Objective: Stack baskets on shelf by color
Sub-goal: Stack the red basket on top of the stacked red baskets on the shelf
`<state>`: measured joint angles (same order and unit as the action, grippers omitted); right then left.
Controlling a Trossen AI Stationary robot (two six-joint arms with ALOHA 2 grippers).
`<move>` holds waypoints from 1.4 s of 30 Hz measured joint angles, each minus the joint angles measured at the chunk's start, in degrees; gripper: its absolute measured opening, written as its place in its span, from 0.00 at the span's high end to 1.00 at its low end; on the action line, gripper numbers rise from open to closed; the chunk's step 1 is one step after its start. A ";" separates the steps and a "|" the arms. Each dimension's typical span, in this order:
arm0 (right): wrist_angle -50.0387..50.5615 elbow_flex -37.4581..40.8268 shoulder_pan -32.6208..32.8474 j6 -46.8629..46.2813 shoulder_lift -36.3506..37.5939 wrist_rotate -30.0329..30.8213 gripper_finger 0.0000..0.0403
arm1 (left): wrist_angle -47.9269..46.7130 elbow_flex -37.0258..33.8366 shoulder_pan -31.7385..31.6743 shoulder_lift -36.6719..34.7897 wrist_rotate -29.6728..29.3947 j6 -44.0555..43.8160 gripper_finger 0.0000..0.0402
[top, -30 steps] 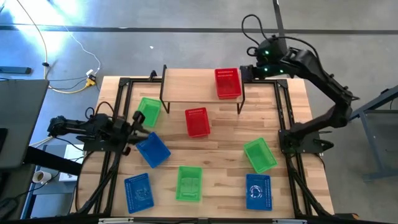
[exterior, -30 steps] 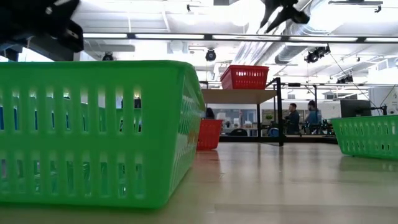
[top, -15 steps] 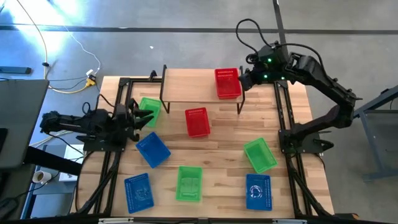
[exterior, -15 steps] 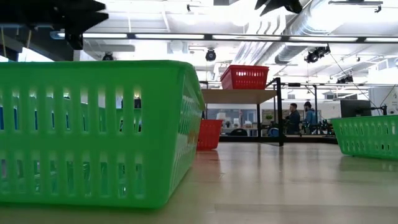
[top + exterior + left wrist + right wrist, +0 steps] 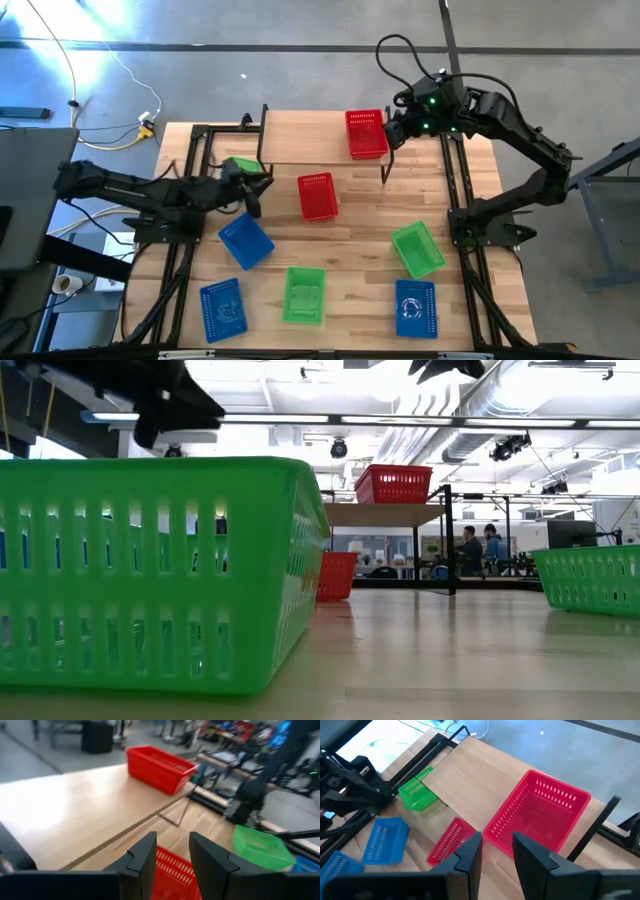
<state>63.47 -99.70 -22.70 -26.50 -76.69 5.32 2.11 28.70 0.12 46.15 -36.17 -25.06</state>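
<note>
The shelf stands at the table's far side with one red basket on its right end. A second red basket rests on the table in front of it. Green baskets and blue baskets lie about the table. My left gripper is open and empty. It hovers between the far-left green basket and the red basket on the table, pointing right. My right gripper is open and empty, just right of the shelf's red basket.
Black frame rails run along the table's left and right sides. The shelf's thin black legs stand beside the red basket on the table. A green basket fills the left of the low view. People sit in the room beyond the table.
My left gripper has gone toward the table's right, from above the blue basket's far corner to beside the far-left green basket, and now covers part of it. My right gripper has gone a little toward the near-left, closer to the shelf's red basket. No basket has moved.
</note>
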 joint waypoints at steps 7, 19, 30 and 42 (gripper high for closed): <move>0.57 0.00 0.00 1.25 0.00 -0.36 0.76 | -2.96 5.92 -0.86 10.23 -0.69 -7.03 0.73; 0.90 0.00 0.00 2.58 0.00 -2.51 0.76 | -7.15 12.65 -2.47 23.08 3.21 -18.45 0.73; 5.52 0.00 0.00 2.64 0.00 -2.51 0.76 | -8.91 16.46 -3.32 29.06 9.73 -25.32 0.73; 8.03 0.00 0.00 6.13 0.00 -2.50 0.76 | -27.58 30.66 -5.46 29.96 11.49 -26.27 0.73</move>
<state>71.50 -99.70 -22.70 -20.37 -76.69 2.82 -25.47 59.36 -5.34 76.12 -24.68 -51.33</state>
